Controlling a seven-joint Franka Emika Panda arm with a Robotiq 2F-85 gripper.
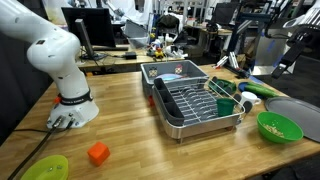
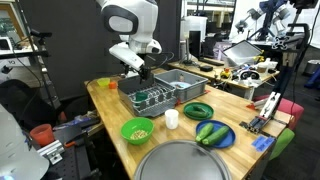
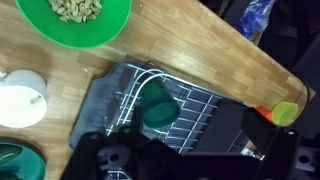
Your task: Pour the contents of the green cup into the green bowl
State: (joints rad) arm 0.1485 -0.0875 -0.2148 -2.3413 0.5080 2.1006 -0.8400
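In an exterior view, the green cup (image 1: 226,105) sits inside the metal dish rack (image 1: 163,108), at its 3 o'clock end. The green bowl (image 1: 279,127) stands on the desk (image 1: 130,130) at about 4 o'clock from the rack, clear of it, with pale bits inside. An orange block (image 1: 97,153) and a lime plate (image 1: 45,168) lie off toward 7 o'clock. The arm's base (image 1: 70,108) stands at 9 o'clock of the rack. The claw is at the upper right of this picture.

In an exterior view from the opposite end, the claw (image 2: 142,72) hangs above the rack's 11 o'clock corner; its jaws are too small here to judge. The bowl lies at 6 o'clock of the rack, with a white cup (image 2: 171,119) near it at 2 o'clock.

In the wrist view, the claw (image 3: 190,162) enters from 6 o'clock with its fingers spread wide and nothing between them. The green cup rests on the rack wires at 12 o'clock of the claw, untouched. The bowl is at 11 o'clock, the white cup at 9 o'clock.
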